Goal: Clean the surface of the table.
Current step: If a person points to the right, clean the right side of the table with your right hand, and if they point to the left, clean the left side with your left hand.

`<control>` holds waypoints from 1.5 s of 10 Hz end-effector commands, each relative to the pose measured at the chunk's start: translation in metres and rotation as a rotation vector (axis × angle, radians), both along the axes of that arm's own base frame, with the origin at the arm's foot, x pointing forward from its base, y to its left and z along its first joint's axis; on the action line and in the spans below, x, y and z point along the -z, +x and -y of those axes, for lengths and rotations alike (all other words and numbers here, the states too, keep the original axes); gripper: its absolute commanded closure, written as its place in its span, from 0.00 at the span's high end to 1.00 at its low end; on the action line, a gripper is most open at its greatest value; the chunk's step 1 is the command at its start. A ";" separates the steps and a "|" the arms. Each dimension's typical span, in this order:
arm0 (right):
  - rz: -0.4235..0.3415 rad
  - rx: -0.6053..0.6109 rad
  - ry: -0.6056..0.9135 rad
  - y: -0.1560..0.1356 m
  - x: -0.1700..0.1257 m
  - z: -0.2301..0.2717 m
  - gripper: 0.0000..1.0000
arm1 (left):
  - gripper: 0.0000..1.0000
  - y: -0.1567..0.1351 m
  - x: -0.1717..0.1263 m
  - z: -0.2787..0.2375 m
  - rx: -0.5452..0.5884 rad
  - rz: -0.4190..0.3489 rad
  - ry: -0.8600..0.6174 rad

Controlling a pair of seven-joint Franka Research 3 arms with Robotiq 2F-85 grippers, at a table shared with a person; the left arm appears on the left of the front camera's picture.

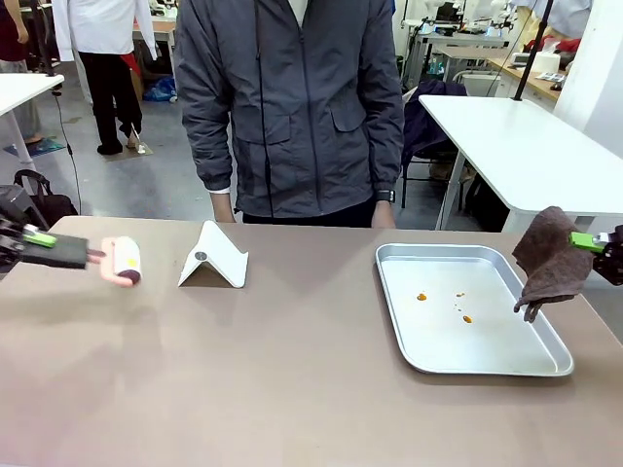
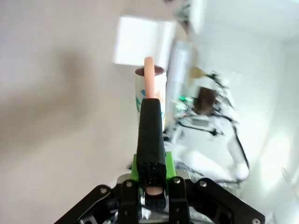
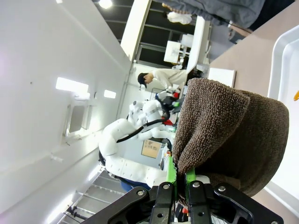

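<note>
Front view, items listed from left to right.

1. Left gripper (image 1: 39, 238): at the left edge of the table (image 1: 292, 379), with its jaws closed on the black handle of a lint roller (image 1: 125, 261). The handle lies level and points toward the middle. The roller's pale head, with pink ends, sticks out past the handle and appears raised a little off the top. In the left wrist view the same gripper (image 2: 154, 189) has its green pads pressed on the handle's end, and the lint roller (image 2: 149, 88) stands straight ahead of them.

2. White folded stand (image 1: 214, 258): tent-shaped, resting on the table just right of the roller head and apart from it. It is the nearest thing in the roller's line. In the left wrist view the stand (image 2: 140, 41) lies beyond the roller.

3. Person (image 1: 292, 107): wearing a grey zip jacket, standing at the far edge behind the stand, with arms hanging down.

4. Table: a taupe-brown matte top that spans the whole foreground. It carries the stand and the tray, and it is bare in the middle and along the near side.

5. Tray (image 1: 487, 365): shallow, silver metal, on the right half of the table, with a few small orange spots (image 1: 421, 297) on its floor.

6. Right gripper (image 1: 589, 241): at the right edge, with its jaws clamped shut on a brown cloth (image 1: 550, 265). The cloth hangs in a bunch over the tray's right rim. Whether its lower tip touches the tray cannot be told. In the right wrist view the gripper (image 3: 181, 179) pinches a fold of the terry cloth (image 3: 229, 135), and the tray's rim (image 3: 280, 65) lies behind it.
</note>
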State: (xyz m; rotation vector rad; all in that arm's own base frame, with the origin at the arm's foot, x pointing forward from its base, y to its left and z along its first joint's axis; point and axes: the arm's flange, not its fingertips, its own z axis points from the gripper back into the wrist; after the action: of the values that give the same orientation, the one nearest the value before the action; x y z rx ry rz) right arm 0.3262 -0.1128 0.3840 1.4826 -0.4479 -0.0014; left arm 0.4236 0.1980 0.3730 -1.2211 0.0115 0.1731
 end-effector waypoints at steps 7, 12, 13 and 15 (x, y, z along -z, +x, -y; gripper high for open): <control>-0.021 0.005 0.003 0.000 -0.008 0.000 0.00 | 0.22 -0.121 -0.025 -0.125 0.071 0.048 -0.222; -0.021 0.005 0.003 0.000 -0.008 0.000 0.00 | 0.22 -0.120 -0.006 -0.112 0.060 0.015 -0.217; -0.021 0.005 0.003 0.000 -0.008 0.000 0.00 | 0.22 -0.120 -0.006 -0.112 0.060 0.015 -0.217; -0.021 0.005 0.003 0.000 -0.008 0.000 0.00 | 0.22 -0.120 -0.006 -0.112 0.060 0.015 -0.217</control>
State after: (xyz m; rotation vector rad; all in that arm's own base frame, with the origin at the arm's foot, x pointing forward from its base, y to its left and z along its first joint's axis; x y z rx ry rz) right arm 0.3263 -0.1126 0.3841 1.4823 -0.4471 -0.0013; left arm 0.3051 0.3070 0.3746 -1.4357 0.0434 0.1053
